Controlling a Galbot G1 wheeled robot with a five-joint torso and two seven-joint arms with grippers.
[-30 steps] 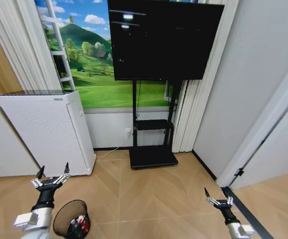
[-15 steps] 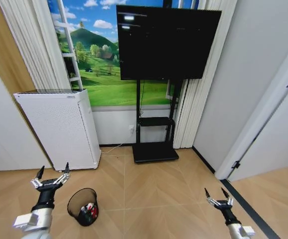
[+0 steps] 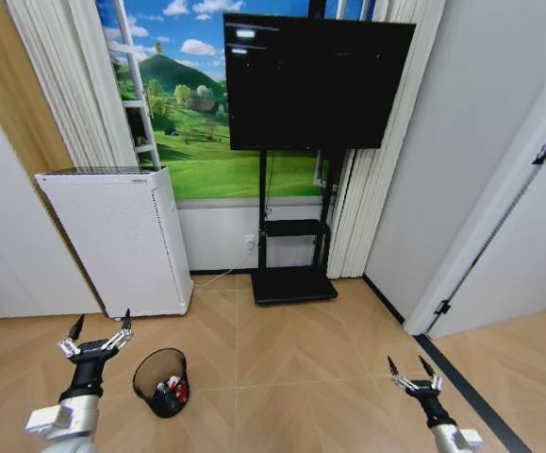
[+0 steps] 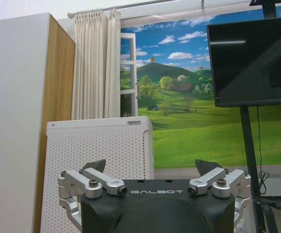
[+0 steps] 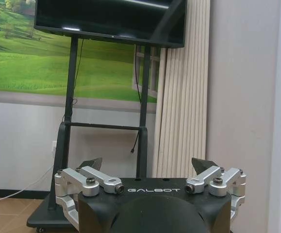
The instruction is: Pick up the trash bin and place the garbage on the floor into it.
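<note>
The wood floor (image 3: pixel 291 349) carries the bin (image 3: pixel 161 381) near its front left, holding red-and-white litter. A white appliance (image 3: pixel 112 241) stands at the back wall's left part, the TV stand's black base (image 3: pixel 293 284) beside it toward the middle.

We see a small round black wire-mesh trash bin (image 3: pixel 160 381) on a matt herringbone wood floor (image 3: pixel 291 349). The tall white perforated appliance (image 3: pixel 117 241) looks matt; the black television screen (image 3: pixel 315 80) looks glossy.
</note>
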